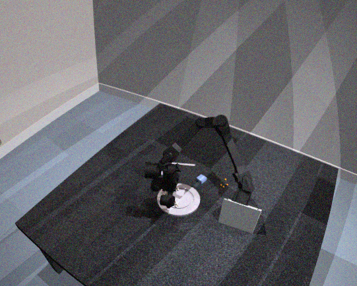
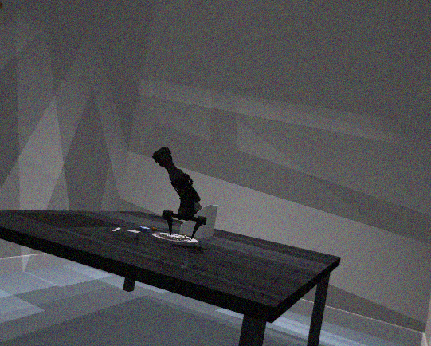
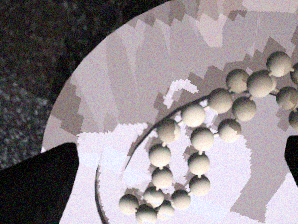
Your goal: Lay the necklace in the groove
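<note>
The round white bead board [image 1: 194,205] [image 2: 158,237] [image 3: 110,65] lies flat on the dark table, its left part hidden by the arm in the top view. The pearl bead necklace [image 3: 162,177] lies on it in two close strands. The outer strand follows the curved groove line at the upper middle of the wrist view; the lower-left end bunches in a small bend, and several beads cluster at the upper right. Part of the necklace runs out of the wrist view. My gripper [image 2: 182,237] [image 3: 183,151] is open wide, fingertips low over the board on either side of the strands, holding nothing.
A small blue block [image 1: 201,178] [image 2: 145,229] is beside the board. A thin white strip [image 1: 183,164] and several tiny orange pieces [image 1: 224,183] lie farther back. An upright grey panel [image 1: 239,215] [image 2: 210,223] stands near the arm's base.
</note>
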Motion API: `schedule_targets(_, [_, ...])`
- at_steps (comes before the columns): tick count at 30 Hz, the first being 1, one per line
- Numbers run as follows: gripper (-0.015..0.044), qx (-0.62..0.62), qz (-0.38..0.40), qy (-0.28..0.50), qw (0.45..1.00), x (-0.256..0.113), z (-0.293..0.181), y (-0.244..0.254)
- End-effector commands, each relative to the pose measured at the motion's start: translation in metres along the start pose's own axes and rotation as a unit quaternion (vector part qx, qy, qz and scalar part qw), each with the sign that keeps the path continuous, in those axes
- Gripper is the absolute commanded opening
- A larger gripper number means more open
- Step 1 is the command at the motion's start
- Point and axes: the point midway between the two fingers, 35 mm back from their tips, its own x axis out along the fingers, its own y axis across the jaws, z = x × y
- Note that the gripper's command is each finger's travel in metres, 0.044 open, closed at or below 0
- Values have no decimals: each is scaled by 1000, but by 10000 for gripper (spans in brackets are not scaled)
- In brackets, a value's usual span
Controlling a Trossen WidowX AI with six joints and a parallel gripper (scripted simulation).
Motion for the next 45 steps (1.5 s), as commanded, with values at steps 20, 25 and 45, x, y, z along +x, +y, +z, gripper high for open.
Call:
schedule_targets(20, [310, 74, 5, -7, 997, -21, -1, 10])
schedule_targets(25, [310, 73, 5, -5, 997, -14, -1, 10])
schedule_targets(45, [310, 69, 3, 0, 998, 9, -5, 10])
